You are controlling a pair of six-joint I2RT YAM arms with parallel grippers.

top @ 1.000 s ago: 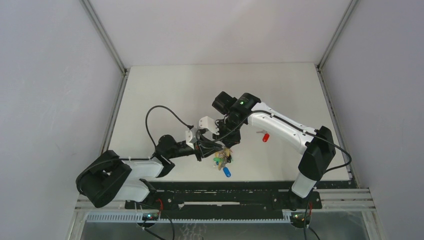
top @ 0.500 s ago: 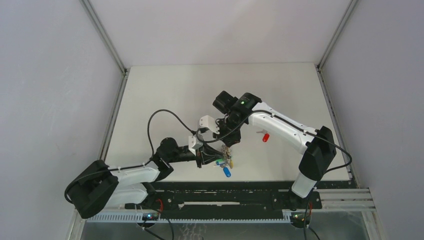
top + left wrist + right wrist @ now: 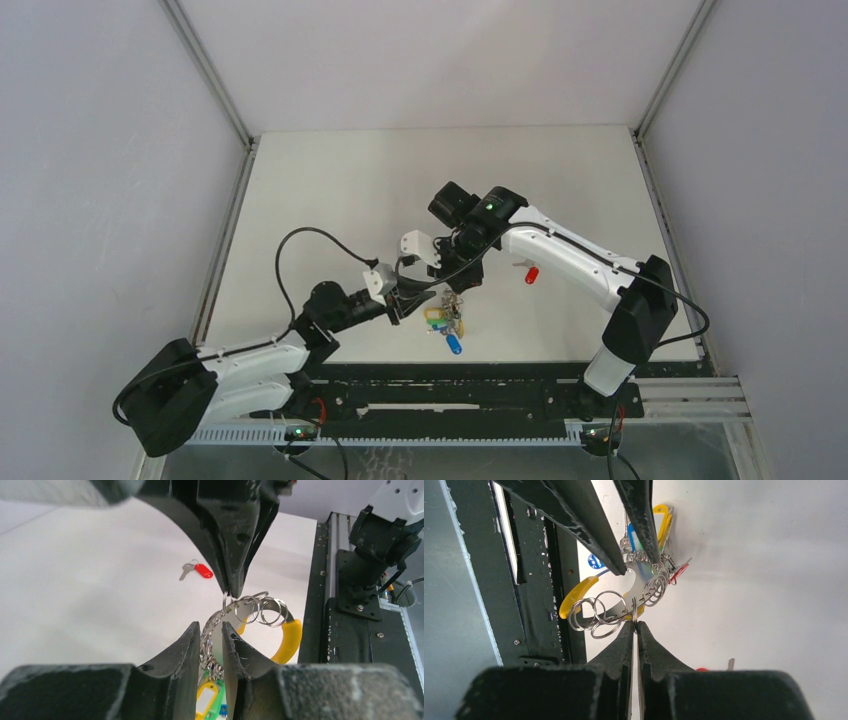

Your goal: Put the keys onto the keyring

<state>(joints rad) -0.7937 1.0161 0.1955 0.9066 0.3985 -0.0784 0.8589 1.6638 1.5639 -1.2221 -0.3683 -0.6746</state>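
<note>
The keyring [image 3: 447, 318] hangs just above the table near the front edge, between both grippers. It is a grey band with a yellow part [image 3: 289, 639], several small silver rings and green, blue and yellow tags. My left gripper [image 3: 210, 630] is slightly open at its grey band, with the tags dangling below. My right gripper [image 3: 635, 625] is shut on one small silver ring [image 3: 634, 609] at the band's edge. A red-headed key [image 3: 530, 273] lies loose on the table to the right, and it also shows in the left wrist view [image 3: 202, 571]. No loose yellow key shows.
A black rail [image 3: 450, 375] runs along the table's near edge, just in front of the hanging bunch [image 3: 531, 580]. Grey walls with metal corner posts [image 3: 205, 70] close in the white table [image 3: 400, 180] at left, right and back.
My left arm has stretched lower and its elbow has swung left. Both grippers stay at the keyring. The bunch has turned a little, and the yellow tag now shows more.
</note>
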